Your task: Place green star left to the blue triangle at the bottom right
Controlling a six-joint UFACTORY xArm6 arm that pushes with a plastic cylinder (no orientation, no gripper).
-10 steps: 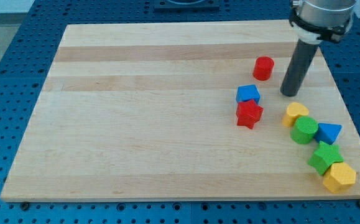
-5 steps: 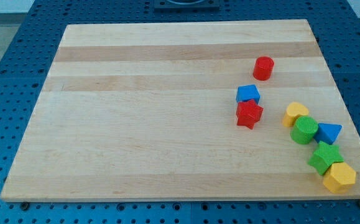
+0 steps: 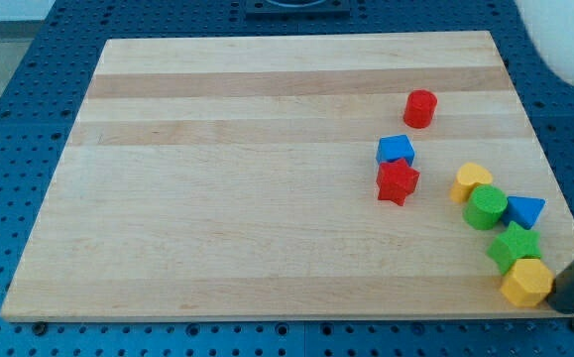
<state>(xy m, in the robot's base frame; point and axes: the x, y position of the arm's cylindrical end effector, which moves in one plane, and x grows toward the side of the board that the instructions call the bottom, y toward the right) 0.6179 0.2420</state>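
Blocks crowd green star (image 3: 514, 246): green cylinder (image 3: 486, 207), yellow hexagon (image 3: 525, 283), blue triangle (image 3: 524, 210).

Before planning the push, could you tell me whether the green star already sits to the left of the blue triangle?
No, the green star sits below the blue triangle, toward the view's bottom.

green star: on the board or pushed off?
On. The green star sits fully on the board, below the blue triangle.

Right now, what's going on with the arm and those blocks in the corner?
My tip sits at the view's bottom right, against the right side of the yellow hexagon, which touches the green star. The star lies below and left of the blue triangle, beside the green cylinder. It is not yet level with the triangle.
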